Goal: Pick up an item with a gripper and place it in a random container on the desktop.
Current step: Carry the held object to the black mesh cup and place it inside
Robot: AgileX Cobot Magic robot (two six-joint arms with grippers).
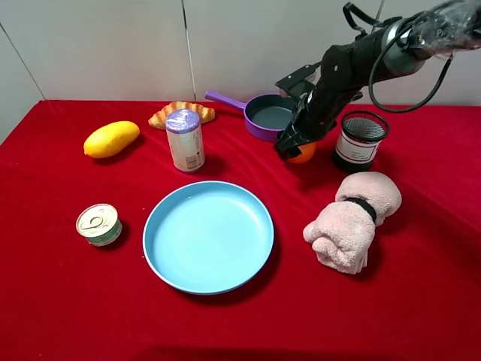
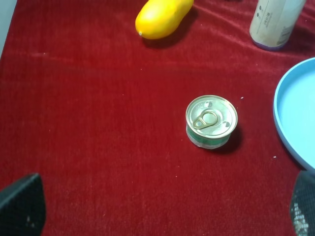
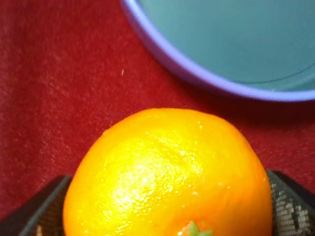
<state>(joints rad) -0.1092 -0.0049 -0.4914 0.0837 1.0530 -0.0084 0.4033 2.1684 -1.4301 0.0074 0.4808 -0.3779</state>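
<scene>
Right tool (image 1: 293, 149) clamped on the orange (image 1: 305, 157), upper right of frame, btw purple pan (image 1: 264, 116) and mesh cup (image 1: 359, 140). Grab looks done imo; next: lift, shift over cup, drop. Left tool (image 2: 161, 209) wide open.

I seem to be working a lab test bench. A red-clothed counter (image 1: 60, 301) stands against bare white wall panels (image 1: 105, 45), a black robot arm (image 1: 338, 75) reaching over it.

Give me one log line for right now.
right hand: shut on orange | left hand: open high above table | mesh cup: no orange yet
</scene>
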